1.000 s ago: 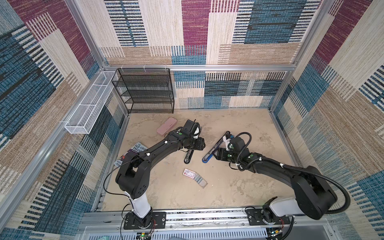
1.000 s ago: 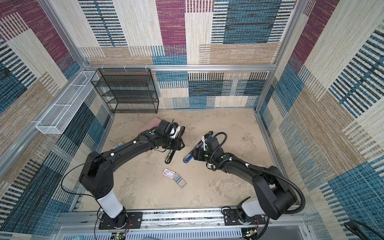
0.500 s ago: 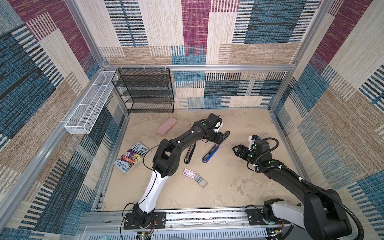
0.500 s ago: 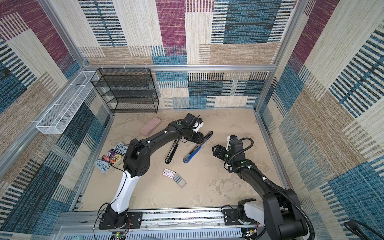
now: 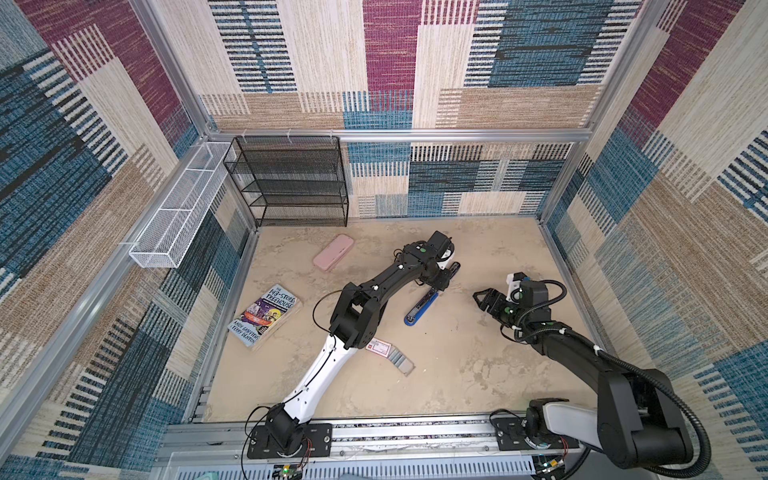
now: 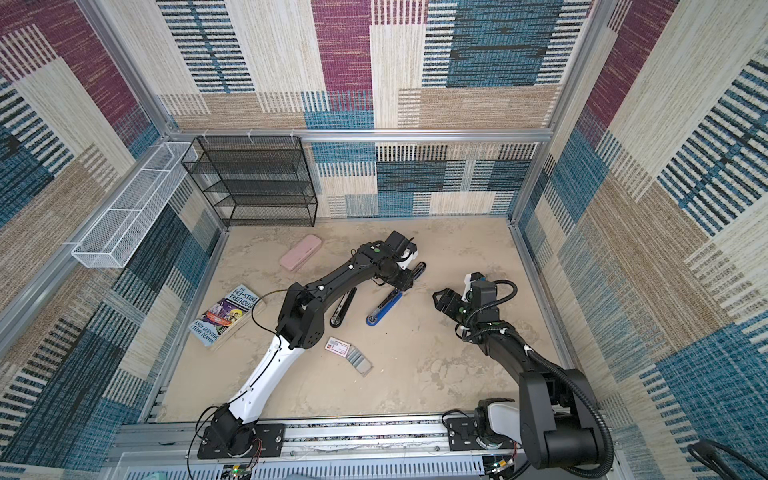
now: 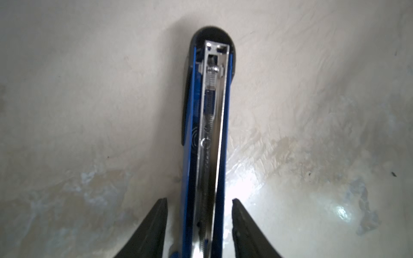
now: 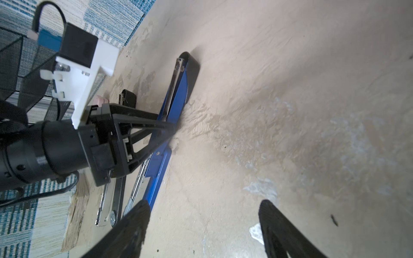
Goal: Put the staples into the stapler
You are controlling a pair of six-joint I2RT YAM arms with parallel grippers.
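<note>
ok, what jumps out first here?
The opened blue stapler mid-table, its metal channel exposed, with the left gripper straddling it, jaws open. The right gripper hangs open to its right; the staples lie untouched nearer the front.

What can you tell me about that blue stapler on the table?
The stapler is long and narrow, blue plastic with a black rounded tip. It lies on the beige table, opened up, so its shiny metal channel and coiled spring show. The left gripper straddles it, jaws apart, with gaps either side.
</note>
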